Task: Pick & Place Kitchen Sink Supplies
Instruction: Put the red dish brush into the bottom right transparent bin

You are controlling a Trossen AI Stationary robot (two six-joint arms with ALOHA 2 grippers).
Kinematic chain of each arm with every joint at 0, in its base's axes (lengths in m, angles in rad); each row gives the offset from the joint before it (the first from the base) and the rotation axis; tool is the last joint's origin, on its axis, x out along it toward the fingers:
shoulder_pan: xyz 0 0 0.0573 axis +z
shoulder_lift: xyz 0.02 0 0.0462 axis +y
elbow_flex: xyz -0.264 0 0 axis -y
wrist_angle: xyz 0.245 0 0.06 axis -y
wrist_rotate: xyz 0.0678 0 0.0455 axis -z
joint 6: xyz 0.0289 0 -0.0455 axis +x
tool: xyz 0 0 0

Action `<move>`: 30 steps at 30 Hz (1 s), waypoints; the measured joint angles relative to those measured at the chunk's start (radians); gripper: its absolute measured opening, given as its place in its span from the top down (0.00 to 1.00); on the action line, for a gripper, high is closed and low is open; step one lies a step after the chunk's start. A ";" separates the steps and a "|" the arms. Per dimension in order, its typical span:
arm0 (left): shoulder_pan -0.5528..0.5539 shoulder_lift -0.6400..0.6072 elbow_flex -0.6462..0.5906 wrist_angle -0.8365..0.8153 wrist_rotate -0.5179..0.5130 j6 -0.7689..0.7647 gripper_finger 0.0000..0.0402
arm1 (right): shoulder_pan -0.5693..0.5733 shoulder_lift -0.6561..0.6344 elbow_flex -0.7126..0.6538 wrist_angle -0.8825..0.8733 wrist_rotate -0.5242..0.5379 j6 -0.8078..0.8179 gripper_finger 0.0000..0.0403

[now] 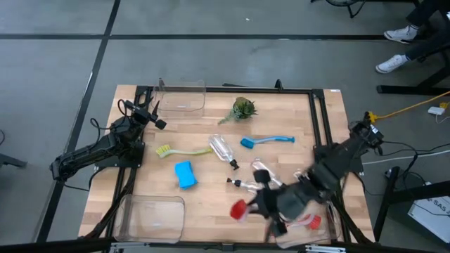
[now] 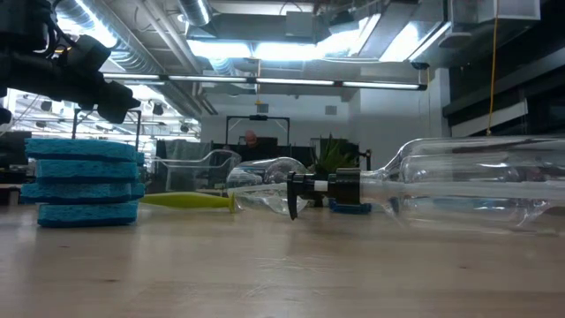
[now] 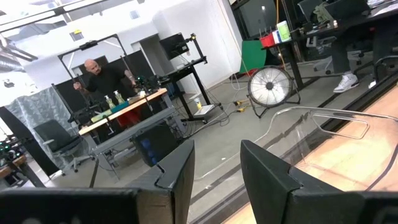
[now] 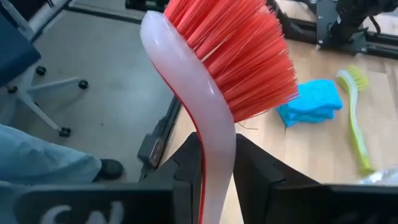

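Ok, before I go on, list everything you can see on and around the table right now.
Red brushes: two, red bristles, one held above the table's near right part, one in the near right bin.
Blue brush: one, blue, centre right.
Yellow-green brush: one, centre left.
Sponge: one, blue, near the yellow-green brush.
Pump bottles: at least three, clear with black tops, one at centre, the others nearer the right arm.
Plant: one, green, far centre.
Bins: three, clear, far left, near left, near right under the right arm.
People: at least three, around the room.
Left gripper: slightly open, empty, by the far left bin.
Right gripper: shut on a red brush's handle.
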 joint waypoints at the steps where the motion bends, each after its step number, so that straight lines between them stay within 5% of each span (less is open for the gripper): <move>1: 0.000 0.000 0.000 0.000 0.000 0.000 0.69 | 0.026 0.000 0.000 -0.016 0.023 0.017 0.83; 8: 0.000 0.000 0.000 0.000 0.000 0.000 0.69 | 0.172 0.000 0.000 -0.223 0.239 0.207 0.83; 17: 0.000 0.000 0.000 0.000 0.000 0.000 0.69 | 0.307 -0.014 -0.064 -0.427 0.366 0.527 0.83; 30: 0.000 0.000 0.000 0.000 0.000 0.000 0.69 | 0.377 -0.159 -0.502 -0.142 0.371 0.726 0.82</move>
